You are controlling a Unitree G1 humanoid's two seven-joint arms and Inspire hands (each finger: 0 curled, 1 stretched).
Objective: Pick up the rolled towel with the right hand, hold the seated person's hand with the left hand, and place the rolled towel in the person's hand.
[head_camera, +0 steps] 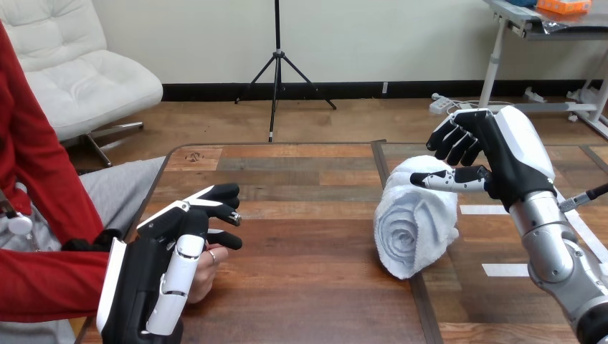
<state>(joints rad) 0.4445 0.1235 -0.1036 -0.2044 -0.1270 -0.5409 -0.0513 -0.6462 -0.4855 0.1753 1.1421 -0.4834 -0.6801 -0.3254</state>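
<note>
The rolled towel lies on the wooden worktop, right of centre, with its spiral end turned to the near side. The right hand hangs at the towel's far right end, just above it. Its fingers are loosely bent and spread away from the thumb, which points left across the top of the roll; whether the thumb touches the cloth I cannot tell. Nothing is gripped there.

At the near left edge of the worktop, the left hand hovers above the person's hand. Its fingers are half open and reach out to the right, past the person's fingers, not closing round them. The two robot hands are well apart.
</note>
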